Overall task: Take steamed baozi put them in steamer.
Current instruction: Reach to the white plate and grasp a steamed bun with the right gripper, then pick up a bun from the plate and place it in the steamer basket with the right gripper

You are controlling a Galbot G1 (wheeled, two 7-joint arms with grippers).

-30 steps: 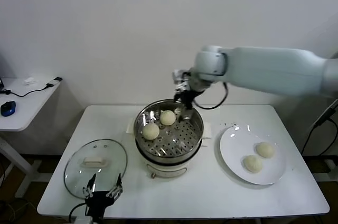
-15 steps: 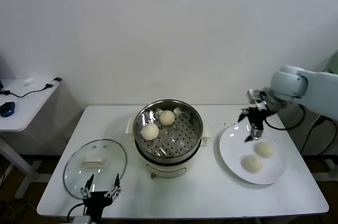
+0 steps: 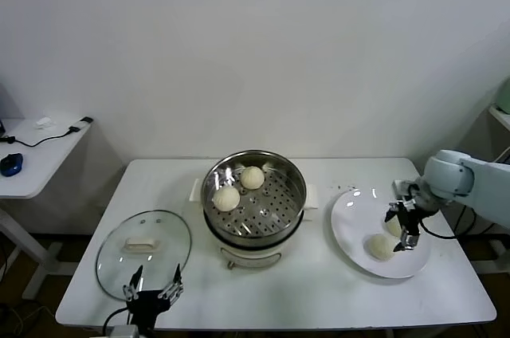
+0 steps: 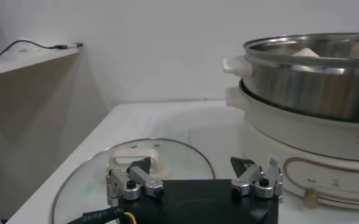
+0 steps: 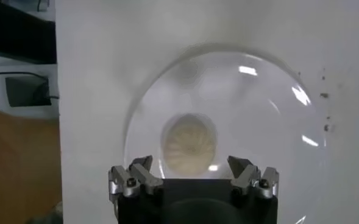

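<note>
The steamer (image 3: 260, 232) stands mid-table with two baozi (image 3: 227, 198) (image 3: 253, 177) on its perforated tray. On the white plate (image 3: 355, 214) to the right lies another baozi (image 3: 380, 247); a second one behind it is mostly hidden by my right gripper (image 3: 402, 227). That gripper hovers open just over the plate. In the right wrist view a pleated baozi (image 5: 188, 143) lies just ahead of the open right gripper (image 5: 191, 165), with nothing between the fingers. My left gripper (image 3: 151, 293) is parked open at the table's front left, also seen as the left gripper (image 4: 194, 165).
A round glass lid (image 3: 145, 250) with a white handle lies flat at the front left, just beyond the left gripper. A side table (image 3: 36, 155) with a cable stands at the far left. The wall runs close behind the table.
My right arm has swung from above the steamer across to the right and come down over the plate, staying open and empty. The left arm has not moved.
</note>
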